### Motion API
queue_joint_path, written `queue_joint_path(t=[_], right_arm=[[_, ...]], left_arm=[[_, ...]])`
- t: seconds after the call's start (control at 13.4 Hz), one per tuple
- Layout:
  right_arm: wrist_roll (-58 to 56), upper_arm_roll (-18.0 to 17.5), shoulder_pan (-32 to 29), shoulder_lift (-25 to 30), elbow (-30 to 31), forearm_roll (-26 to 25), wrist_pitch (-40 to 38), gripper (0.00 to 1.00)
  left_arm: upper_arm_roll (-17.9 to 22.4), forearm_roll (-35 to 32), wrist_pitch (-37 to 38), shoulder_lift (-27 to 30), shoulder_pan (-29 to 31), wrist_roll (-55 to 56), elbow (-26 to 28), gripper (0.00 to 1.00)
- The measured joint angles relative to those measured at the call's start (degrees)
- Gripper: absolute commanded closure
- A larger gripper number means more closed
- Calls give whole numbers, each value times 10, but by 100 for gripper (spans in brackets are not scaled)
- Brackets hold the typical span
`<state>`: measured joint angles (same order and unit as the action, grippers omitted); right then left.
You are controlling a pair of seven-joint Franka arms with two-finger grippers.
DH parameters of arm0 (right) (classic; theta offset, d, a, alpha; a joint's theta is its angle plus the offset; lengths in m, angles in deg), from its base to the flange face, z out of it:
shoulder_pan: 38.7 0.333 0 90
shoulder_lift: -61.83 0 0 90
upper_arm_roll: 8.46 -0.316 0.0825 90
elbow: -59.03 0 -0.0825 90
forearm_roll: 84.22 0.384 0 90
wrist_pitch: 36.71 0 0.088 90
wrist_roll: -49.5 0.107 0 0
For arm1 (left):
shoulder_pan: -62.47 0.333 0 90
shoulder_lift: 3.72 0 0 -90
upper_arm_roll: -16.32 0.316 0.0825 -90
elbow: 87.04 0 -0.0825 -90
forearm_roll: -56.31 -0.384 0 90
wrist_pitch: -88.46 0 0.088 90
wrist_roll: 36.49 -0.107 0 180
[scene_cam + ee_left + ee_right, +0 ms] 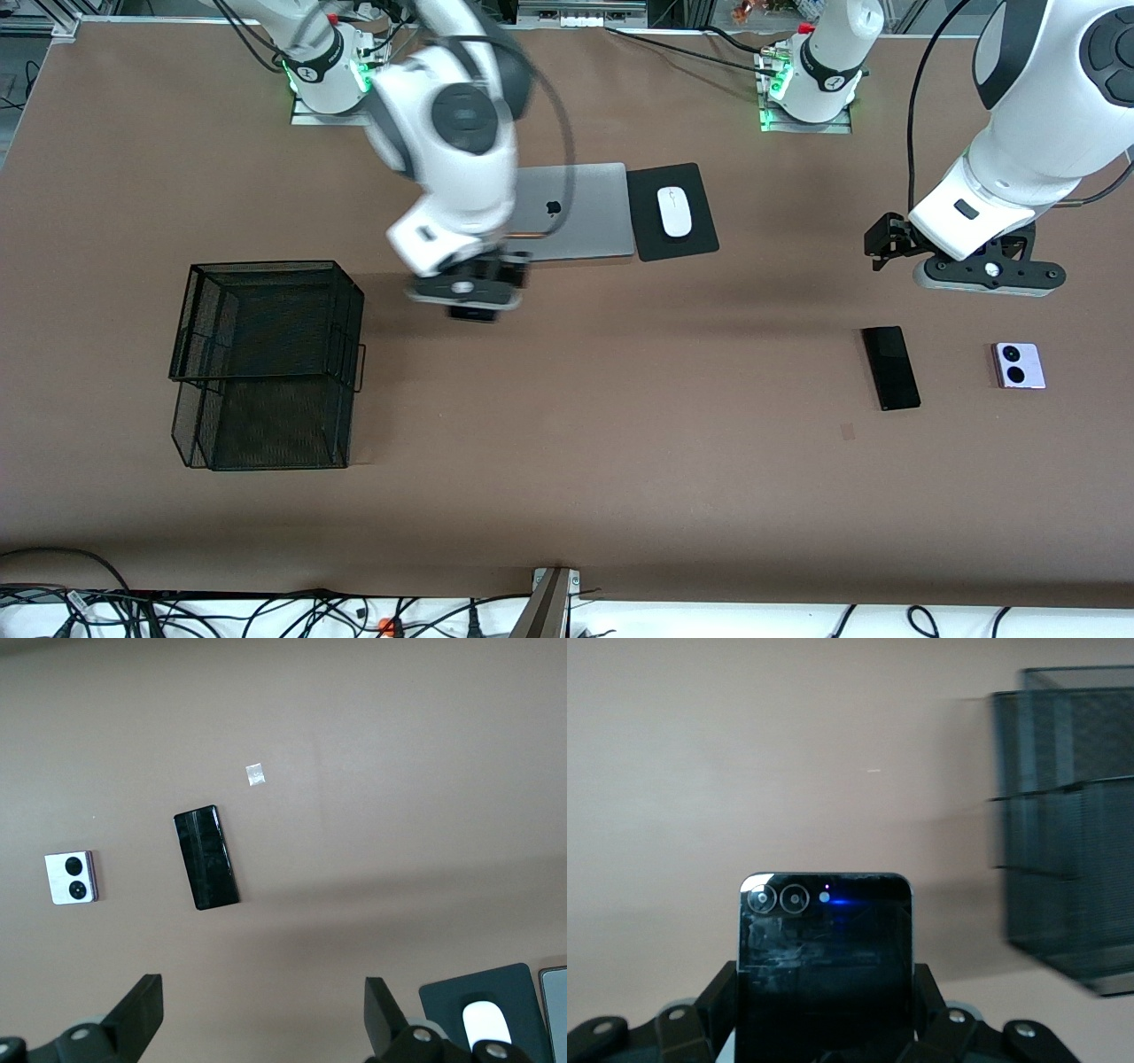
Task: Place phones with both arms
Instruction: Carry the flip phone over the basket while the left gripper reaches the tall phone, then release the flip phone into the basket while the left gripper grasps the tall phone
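My right gripper [469, 306] hangs over the bare table between the wire basket and the laptop. It is shut on a squarish black phone [824, 948] with two lenses, whose lower edge shows under the hand [472, 314]; the fingers [719, 997] press on its two sides. A long black slab phone [891, 367] [206, 857] lies flat toward the left arm's end of the table. A lilac-white phone [1019, 365] [71, 878] with two black lenses lies beside it. My left gripper [988, 276] [263, 994] hovers open over the table close to these two, holding nothing.
A black wire mesh basket [275, 425] [1072, 859] stands toward the right arm's end. A closed grey laptop [585, 213] lies near the bases, with a white mouse [674, 212] [485, 1028] on a black pad [695, 239] beside it. A small tape mark [256, 773] is near the slab phone.
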<state>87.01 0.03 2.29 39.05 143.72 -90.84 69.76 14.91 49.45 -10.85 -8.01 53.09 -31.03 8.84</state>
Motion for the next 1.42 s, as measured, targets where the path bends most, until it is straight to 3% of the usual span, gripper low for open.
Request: queue_joint_path(t=[0.15, 0.37, 0.6, 0.75, 0.9, 1.19, 1.34, 1.42], right_arm=[[-82, 53, -10, 76, 100, 9, 20, 100], [-222, 161, -13, 169, 225, 23, 46, 100], [-348, 263, -14, 218, 320, 24, 106, 100], [-414, 315, -15, 218, 348, 24, 154, 100], [-462, 344, -18, 203, 361, 48, 199, 100], [-574, 349, -41, 110, 364, 177, 279, 100], [-590, 348, -42, 61, 359, 210, 306, 100], [-590, 348, -42, 47, 355, 215, 310, 90]], left_arm=[[0, 0, 0, 0, 0, 0, 0, 0], [0, 0, 0, 0, 0, 1, 0, 0], [1, 0, 0, 0, 1, 1, 0, 0], [5, 0, 0, -4, 11, 2, 4, 0], [8, 0, -27, -29, 49, 2, 12, 0], [11, 0, -147, -133, 120, -4, 31, 0], [11, 0, -230, -186, 136, -4, 45, 0], [11, 0, -273, -208, 142, -5, 57, 0]])
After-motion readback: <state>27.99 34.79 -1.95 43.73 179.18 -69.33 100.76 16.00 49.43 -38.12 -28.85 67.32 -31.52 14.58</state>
